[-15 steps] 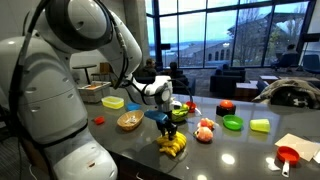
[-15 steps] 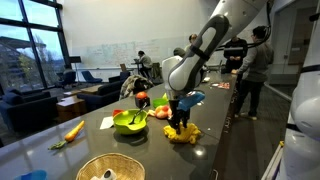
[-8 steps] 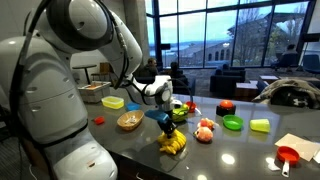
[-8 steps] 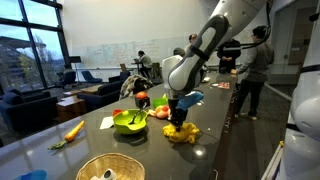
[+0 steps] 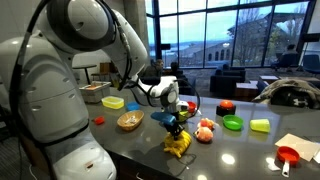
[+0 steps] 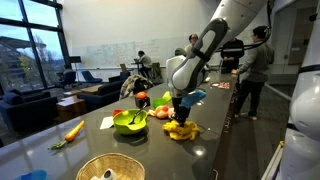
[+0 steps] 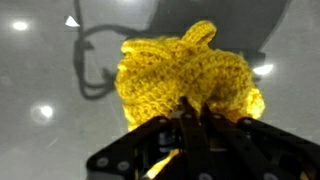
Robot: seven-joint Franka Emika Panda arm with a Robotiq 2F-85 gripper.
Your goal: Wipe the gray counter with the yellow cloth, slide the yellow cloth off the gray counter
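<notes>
Shifted slightly rightward than a second ago, the robot's black two-fingered hand [image 5: 174, 128] now presses into the top of the soft, bright yellow cloth [image 5: 178, 147], a knitted bundle of folds that has nudged a little to the right with it. Both exterior views show the hand drawn narrow on the fabric. The wrist view has its fingers meeting over the middle of the bundle, with a ridge of yarn caught between them. The yellow cloth lies on the long, smooth dark gray desk [image 5: 245, 152], in its middle stretch among scattered items, not yet swept anywhere.

The hold looks thin. Only a fold near the middle seems pinched, so a drag across the slick surface could pull the yarn free and leave the bundle behind. It could also stretch the bundle into a trailing tail that wipes little. Pressing down too hard would likely put the fingertips themselves against the gray desk.

Neighbours crowd the path too. A small pinkish object [image 5: 205, 130], too blurred to name, sits just right of the cloth. A round wooden bowl [image 5: 128, 121] stands to the left, and a bright green bowl [image 6: 130, 121] is near it in an exterior view. A wide stroke could knock any of them. The final slide off the edge risks dropping the cloth before the wipe is complete.
</notes>
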